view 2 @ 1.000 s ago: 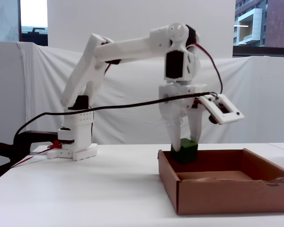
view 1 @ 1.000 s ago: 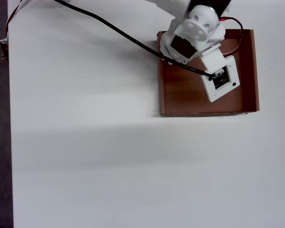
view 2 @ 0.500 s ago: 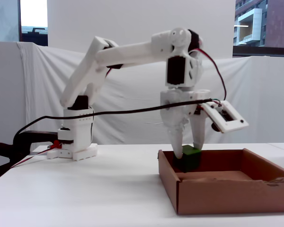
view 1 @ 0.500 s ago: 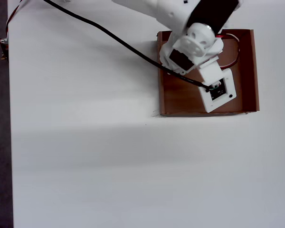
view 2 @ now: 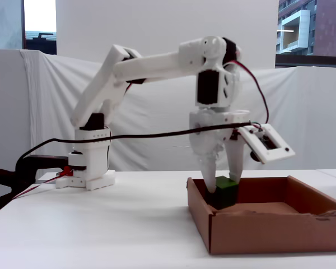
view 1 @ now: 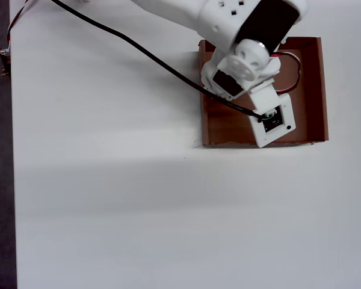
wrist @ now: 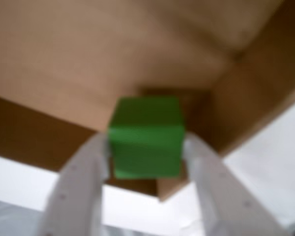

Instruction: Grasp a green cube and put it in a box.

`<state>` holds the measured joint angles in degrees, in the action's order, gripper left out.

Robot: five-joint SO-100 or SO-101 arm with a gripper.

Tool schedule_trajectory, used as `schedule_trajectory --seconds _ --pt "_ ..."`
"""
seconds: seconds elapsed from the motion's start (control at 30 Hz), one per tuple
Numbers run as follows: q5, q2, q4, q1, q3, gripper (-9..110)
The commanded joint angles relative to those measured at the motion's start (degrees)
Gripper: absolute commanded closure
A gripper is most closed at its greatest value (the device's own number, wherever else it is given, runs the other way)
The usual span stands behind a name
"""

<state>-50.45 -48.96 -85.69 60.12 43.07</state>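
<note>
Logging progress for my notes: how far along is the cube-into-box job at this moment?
Done: the green cube is grasped and carried over the box. In hand: the gripper holds it between its fingers, low inside the walls near the box's left end in the fixed view; the wrist view shows cardboard floor beyond it. Whether it touches the floor cannot be told. Left: open the jaws, release the cube and withdraw.
</note>
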Motion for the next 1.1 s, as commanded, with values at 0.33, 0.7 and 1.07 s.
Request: schedule_trajectory --seconds 0.33,0.7,1.07 --pt "0.3 0.5 -0.4 2.5 -4.0 86" --pt "0.3 1.2 -0.4 2.7 -4.3 84" --pt "0.3 1.2 -0.4 2.4 -4.4 80"
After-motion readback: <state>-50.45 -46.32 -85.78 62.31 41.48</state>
